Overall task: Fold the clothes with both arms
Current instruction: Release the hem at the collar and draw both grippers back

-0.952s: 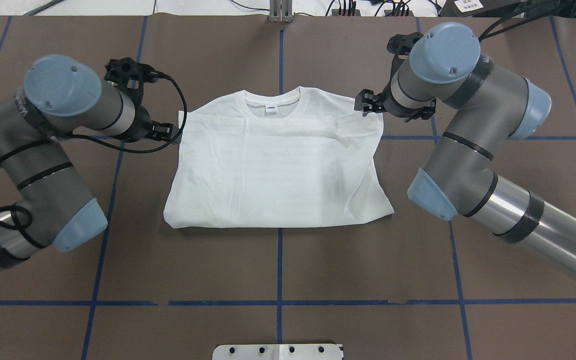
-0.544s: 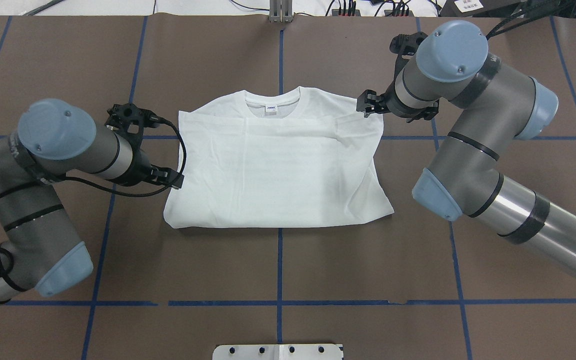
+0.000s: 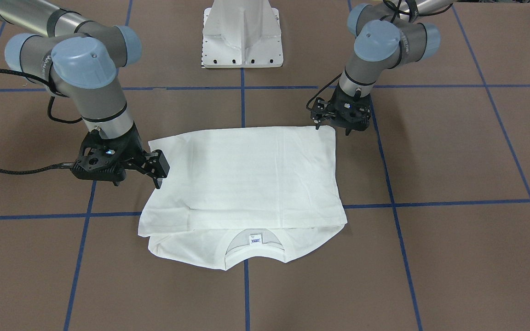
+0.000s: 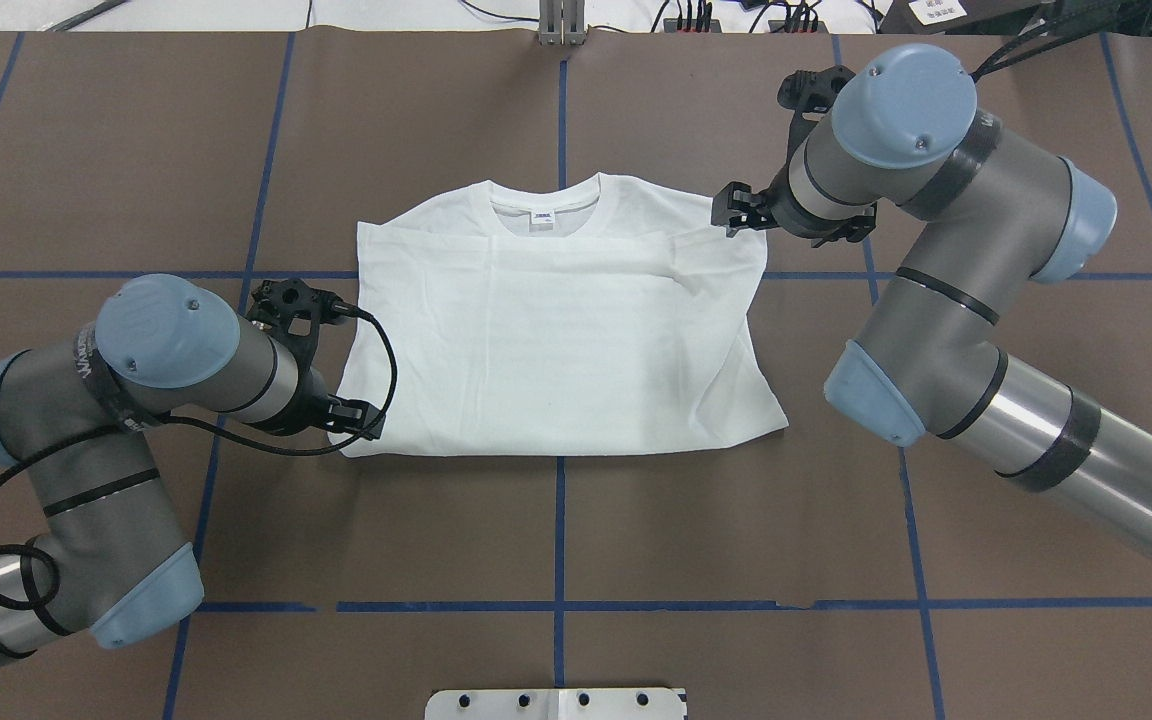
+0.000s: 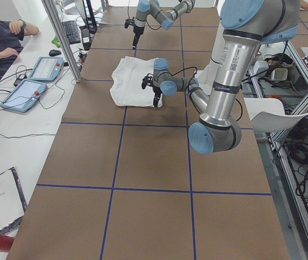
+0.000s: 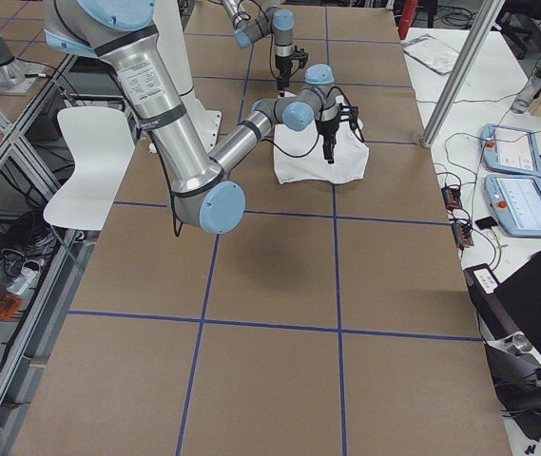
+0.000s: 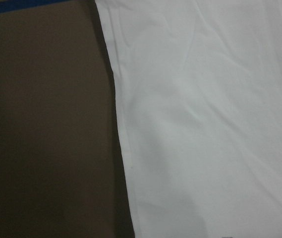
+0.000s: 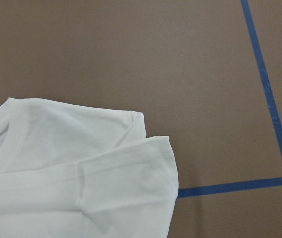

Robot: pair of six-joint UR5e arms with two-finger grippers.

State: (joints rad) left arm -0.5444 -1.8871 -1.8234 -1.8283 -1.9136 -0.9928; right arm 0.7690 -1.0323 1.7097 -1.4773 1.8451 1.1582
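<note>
The white shirt (image 4: 556, 340) lies flat, folded to a rough rectangle with the sleeves tucked in; its collar (image 4: 544, 205) and small label sit at the edge away from the robot, and the top layer stops just short of the collar. The left arm (image 4: 166, 350) bends low, the left gripper (image 4: 358, 418) with jaws apart at the shirt's near left corner; the right arm (image 4: 936, 250) reaches in, the right gripper (image 4: 733, 210) with jaws apart at the far right shoulder.

The T-shirt (image 4: 556, 340) is seen as thin matt cloth (softly creased). The table (image 4: 736, 520) is surfaced in dull brown, paper-like sheet.
</note>
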